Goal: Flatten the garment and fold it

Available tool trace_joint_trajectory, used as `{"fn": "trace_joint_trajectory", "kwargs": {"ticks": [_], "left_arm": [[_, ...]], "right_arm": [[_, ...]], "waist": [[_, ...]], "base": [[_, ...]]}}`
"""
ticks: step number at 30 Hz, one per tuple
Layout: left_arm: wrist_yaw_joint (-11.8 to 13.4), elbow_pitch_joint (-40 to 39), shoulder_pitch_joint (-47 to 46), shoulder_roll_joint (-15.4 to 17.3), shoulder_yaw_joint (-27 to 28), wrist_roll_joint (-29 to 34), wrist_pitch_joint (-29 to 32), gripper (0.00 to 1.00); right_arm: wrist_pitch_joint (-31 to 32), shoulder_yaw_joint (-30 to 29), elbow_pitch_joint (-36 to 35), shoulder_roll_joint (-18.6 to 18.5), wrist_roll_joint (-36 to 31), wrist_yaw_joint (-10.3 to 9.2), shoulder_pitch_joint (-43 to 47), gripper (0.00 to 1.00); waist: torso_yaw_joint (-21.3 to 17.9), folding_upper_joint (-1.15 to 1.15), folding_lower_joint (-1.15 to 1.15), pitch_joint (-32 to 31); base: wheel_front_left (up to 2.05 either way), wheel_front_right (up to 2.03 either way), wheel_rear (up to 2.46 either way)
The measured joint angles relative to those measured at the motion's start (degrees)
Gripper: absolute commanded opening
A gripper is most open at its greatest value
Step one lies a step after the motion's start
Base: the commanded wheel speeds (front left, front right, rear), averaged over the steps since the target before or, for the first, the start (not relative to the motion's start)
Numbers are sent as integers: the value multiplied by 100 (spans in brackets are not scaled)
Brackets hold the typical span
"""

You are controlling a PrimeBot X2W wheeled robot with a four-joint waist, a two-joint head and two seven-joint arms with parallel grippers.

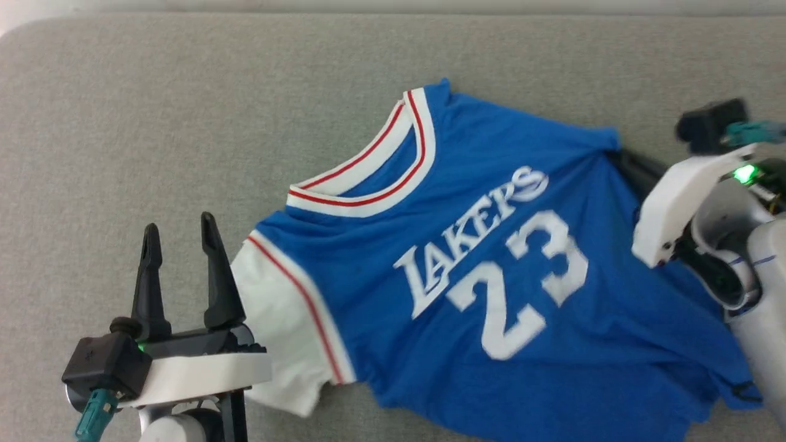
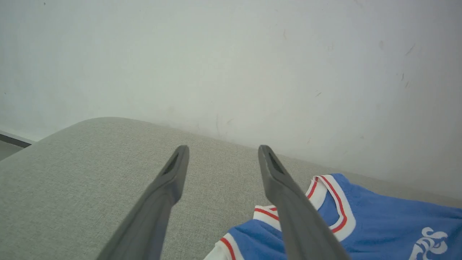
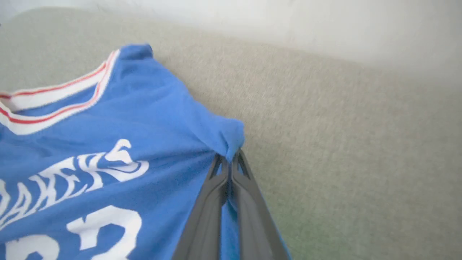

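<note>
The garment (image 1: 491,270) is a bright blue jersey with white lettering, white numbers, a red-and-white striped collar and a white sleeve, lying crumpled on a grey cushion. Its collar (image 2: 335,206) shows in the left wrist view. My left gripper (image 1: 178,245) stands open just left of the white sleeve, fingers (image 2: 169,187) apart with nothing between them. My right gripper (image 1: 623,156) is at the garment's far right corner. In the right wrist view the right gripper (image 3: 229,159) is shut on a pinched fold of the blue garment (image 3: 108,137).
The grey fabric cushion (image 1: 184,123) stretches wide around the garment, with bare cloth to the left and behind. A pale wall (image 2: 231,65) rises right behind the cushion's back edge. The cushion's rounded corner (image 2: 54,133) lies at the far left.
</note>
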Motion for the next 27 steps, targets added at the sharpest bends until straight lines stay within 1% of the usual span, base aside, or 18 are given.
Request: {"fn": "trace_joint_trajectory", "kwargs": {"ticks": [3,6,8,11,13,15,17,19,21,22,23,24,25,27], "left_arm": [[-49,44,7,-3,23,47,1,100],[-93,86,57,-4,33,47,0,100],[-98,115,145,-8,27,47,1,100],[-98,130,263,-21,27,47,0,100],[-99,141,340,-23,26,44,0,100],[-143,179,364,-23,-1,38,1,100],[-151,209,360,-24,-35,38,1,100],[-194,260,350,-24,-81,37,3,100],[-241,333,319,-23,-160,37,21,100],[-264,358,306,-25,-204,37,47,100],[-286,379,294,-26,-225,37,62,100],[-286,393,290,-25,-237,37,62,100],[-287,408,289,-25,-245,37,63,100],[-294,424,286,-20,-254,34,64,100]], "right_arm": [[-532,-330,-410,-27,-116,0,3,0],[-710,-877,-1048,-75,-356,0,193,0],[-597,-1344,-1600,-115,-557,0,565,0],[-179,-2020,-2572,-103,-871,-1,1334,0],[132,-2131,-3244,-122,-1169,-1,1806,0],[380,-1981,-3747,-52,-1307,-2,2149,0],[535,-1437,-4019,32,-1314,-2,2360,0],[638,-776,-3982,257,-1123,-1,2486,0],[694,-92,-3730,391,-953,-1,2577,0],[758,178,-3548,433,-873,-1,2619,2],[880,448,-3356,454,-794,-1,2686,28],[1028,719,-3188,442,-694,-1,2767,88],[1191,876,-3011,447,-559,-1,2875,100],[1493,1150,-2844,342,-325,-1,3050,100]], "waist": [[-130,0,0,-116],[-269,0,0,-265],[-357,0,-1,-369],[-504,0,-1,-499],[-618,0,-2,-558],[-734,0,-2,-597],[-838,0,-2,-625],[-926,0,-1,-647],[-982,0,-1,-673],[-993,0,-1,-691],[-998,0,-1,-712],[-998,0,-1,-730],[-995,0,-2,-741],[-979,0,-1,-745]], "base": [[0,0,0],[0,0,0],[0,0,0],[0,0,0],[0,0,0],[0,0,0],[0,0,0],[0,0,0],[0,0,0],[0,0,0],[0,0,0],[0,0,0],[0,0,0],[0,0,0]]}}
